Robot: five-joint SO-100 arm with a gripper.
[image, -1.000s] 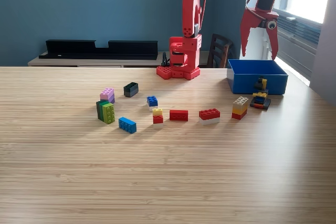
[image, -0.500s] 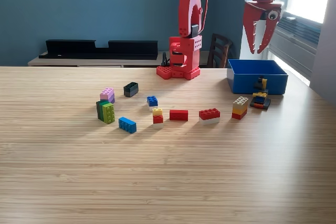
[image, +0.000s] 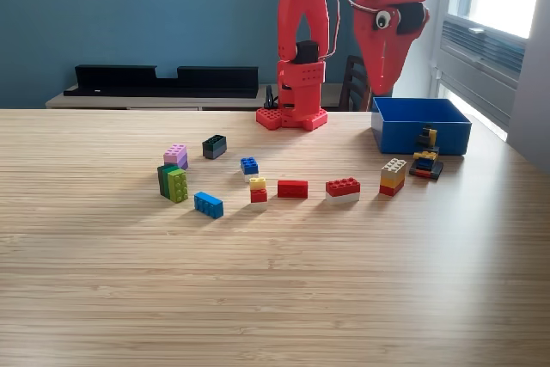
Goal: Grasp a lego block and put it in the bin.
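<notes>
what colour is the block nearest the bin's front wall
Mostly black, with yellow and blue parts; it sits beside the blue bin in the exterior view.

Wooden table (image: pixel 275 298): blue bin (image: pixel 421 135), red arm base (image: pixel 292 116), scattered lego blocks (image: pixel 292 188).

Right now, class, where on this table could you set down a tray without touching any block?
The near half of the wooden table, in front of the blue block, is bare. So is the exterior view's left side, beyond the green block. It is crowded between there and the blue bin.
</notes>
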